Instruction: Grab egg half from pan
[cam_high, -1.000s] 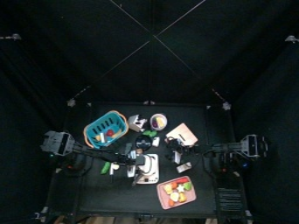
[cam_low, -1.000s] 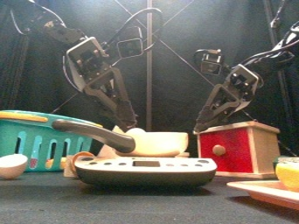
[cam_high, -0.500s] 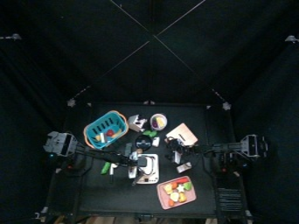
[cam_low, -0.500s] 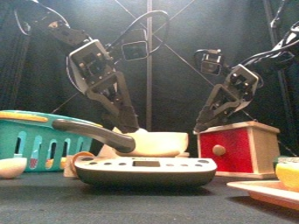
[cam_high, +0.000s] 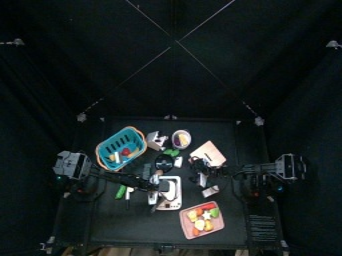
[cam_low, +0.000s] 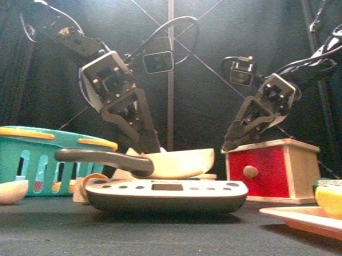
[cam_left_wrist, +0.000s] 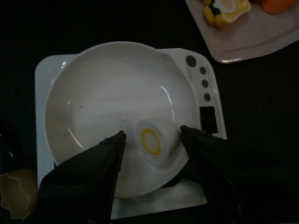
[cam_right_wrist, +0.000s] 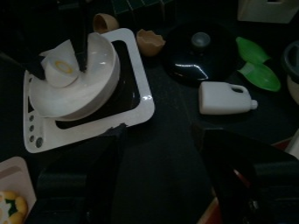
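The left gripper (cam_left_wrist: 149, 150) hangs over the pan (cam_left_wrist: 111, 105), its jaws spread wide with the egg half (cam_left_wrist: 156, 143) lying between them, not yet gripped; the egg half, white with a yellow yolk, rests on the pan's floor close to its rim. The pan is a white shallow dish with a dark handle (cam_low: 100, 156), sitting on a white scale-like base (cam_low: 167, 194) at the middle of the worktop (cam_low: 134, 235), toward the near edge. The right gripper (cam_right_wrist: 158, 149) hovers to the right of the pan, its jaws standing wide and holding nothing. A teal basket (cam_low: 40, 150) stands at the left, a red wooden box (cam_low: 271, 168) at the right, and a pink tray of colourful food (cam_high: 202, 218) lies near the front right. From the right wrist, a white bottle (cam_right_wrist: 228, 96) and green leaf shapes (cam_right_wrist: 257, 66) lie beside a dark round lid (cam_right_wrist: 198, 57).
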